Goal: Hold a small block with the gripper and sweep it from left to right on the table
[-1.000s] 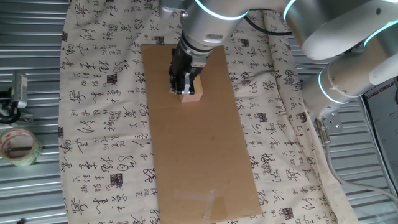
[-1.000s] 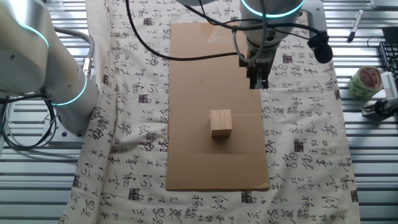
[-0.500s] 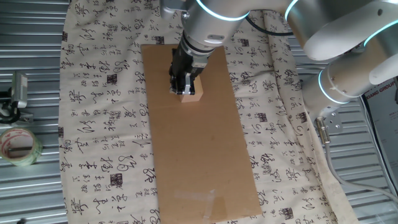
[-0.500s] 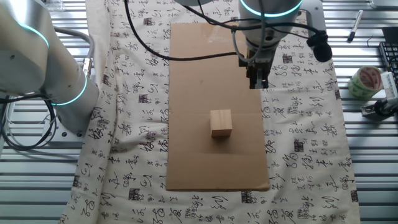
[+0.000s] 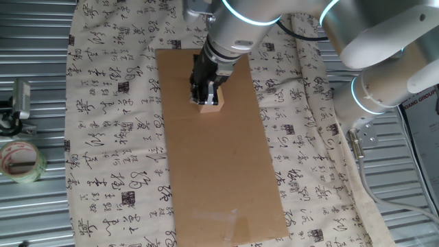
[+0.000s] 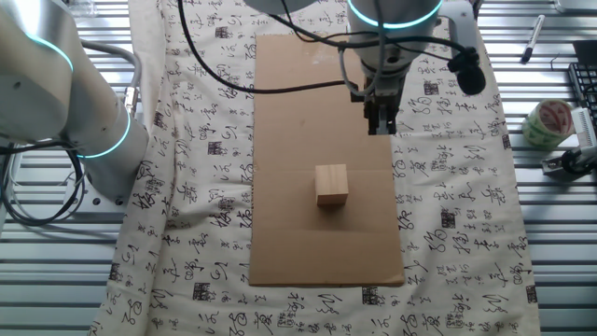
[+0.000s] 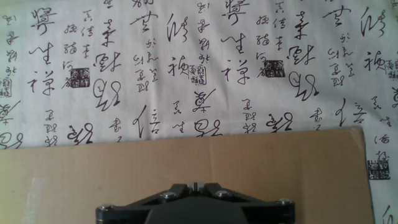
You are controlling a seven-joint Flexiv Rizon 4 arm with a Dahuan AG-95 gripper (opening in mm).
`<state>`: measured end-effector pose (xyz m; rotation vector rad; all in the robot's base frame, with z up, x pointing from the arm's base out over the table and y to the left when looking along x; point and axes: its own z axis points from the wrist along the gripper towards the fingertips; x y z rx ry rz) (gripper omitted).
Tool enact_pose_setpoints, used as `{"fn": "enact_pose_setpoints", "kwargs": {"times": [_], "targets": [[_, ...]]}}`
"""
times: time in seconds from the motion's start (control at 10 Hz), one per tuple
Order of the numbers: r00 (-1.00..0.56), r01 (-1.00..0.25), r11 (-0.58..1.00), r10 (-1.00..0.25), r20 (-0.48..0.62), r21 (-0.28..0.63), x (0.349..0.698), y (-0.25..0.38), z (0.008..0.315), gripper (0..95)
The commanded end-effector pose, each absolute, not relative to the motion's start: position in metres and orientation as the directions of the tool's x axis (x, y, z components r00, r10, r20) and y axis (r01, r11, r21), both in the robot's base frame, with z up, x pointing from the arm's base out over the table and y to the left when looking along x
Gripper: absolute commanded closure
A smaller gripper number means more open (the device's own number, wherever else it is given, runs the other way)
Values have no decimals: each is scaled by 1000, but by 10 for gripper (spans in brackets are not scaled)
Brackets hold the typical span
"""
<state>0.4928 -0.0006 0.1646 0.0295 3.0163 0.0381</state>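
The table is ribbed grey metal, most of it draped in a cream cloth printed with black calligraphy and small seal marks. A long brown cardboard sheet lies flat down the middle of the cloth, one faint crease crossing it.

The small block, a pale wooden cube, sits alone on the cardboard toward one end, nothing touching it. The gripper hangs above the cardboard's edge, apart from the block; from the one fixed view it lines up with the block, but the other side shows the gap. In the hand view the gripper's black fingers meet at a thin seam, pressed together and holding nothing, with cardboard and cloth beyond.

A thick silver arm with glowing cyan rings curves over the table's side, a black cable looping from it. A tape roll rests on the bare metal off the cloth, and a pen lies near the far corner.
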Motion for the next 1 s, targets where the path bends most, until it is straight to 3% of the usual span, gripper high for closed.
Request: {"fn": "enact_pose_setpoints", "kwargs": {"times": [0.1, 0.2, 0.3, 0.6, 0.7, 0.8, 0.9, 1.0], "targets": [[-992, 21, 999, 24, -121, 32, 492, -1, 164, 760], [-992, 20, 999, 24, -120, 31, 491, -1, 164, 760], [-992, 21, 999, 25, -122, 30, 490, -1, 163, 570], [-992, 12, 999, 16, -125, 30, 488, -1, 162, 570], [-992, 12, 999, 16, -126, 32, 487, -1, 161, 380], [-991, 9, 999, 14, -131, 38, 486, -1, 159, 380], [-991, -2, 999, 3, -133, 39, 485, -2, 157, 190], [-991, -3, 999, 3, -135, 43, 485, -2, 156, 190]]}}
